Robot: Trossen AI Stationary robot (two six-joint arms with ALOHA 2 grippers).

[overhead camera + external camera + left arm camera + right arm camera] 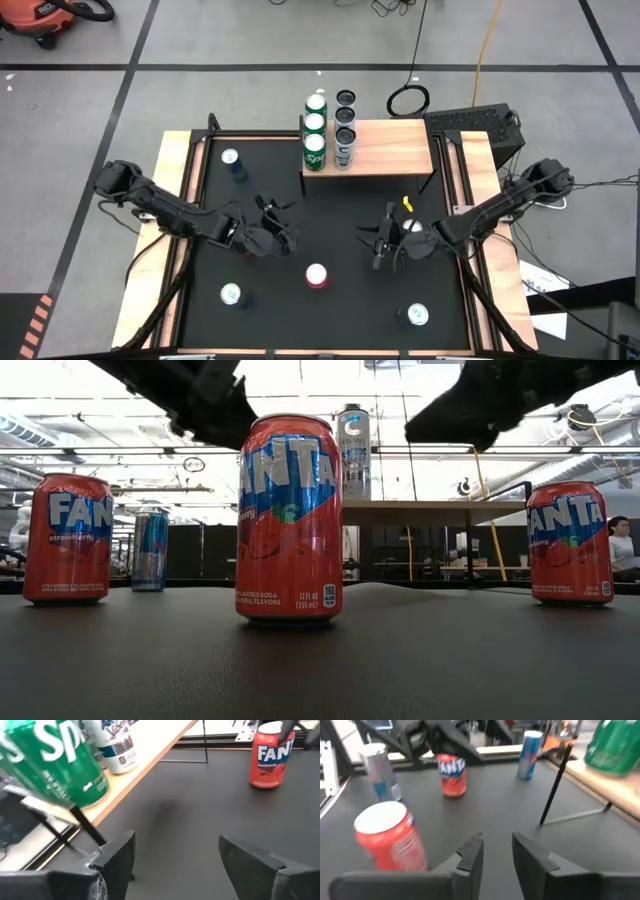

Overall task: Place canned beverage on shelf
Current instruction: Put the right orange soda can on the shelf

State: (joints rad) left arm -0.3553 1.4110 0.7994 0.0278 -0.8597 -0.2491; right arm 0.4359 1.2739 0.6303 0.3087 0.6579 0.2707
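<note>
Light-wood shelf [385, 145] already carries a double row of cans at its left end — three green [315, 124] and three dark-topped [345, 130] — so part of the job looks done. Still on the mat [340, 215]: a red Fanta can [317, 276] at centre front between the arms, two more farther back by the grippers, and a blue can [231, 160] at back left. Left gripper [283, 236] hangs wide open and empty; right gripper [384, 243] — fingers narrowly parted — holds nothing. No can is lifted yet.
</note>
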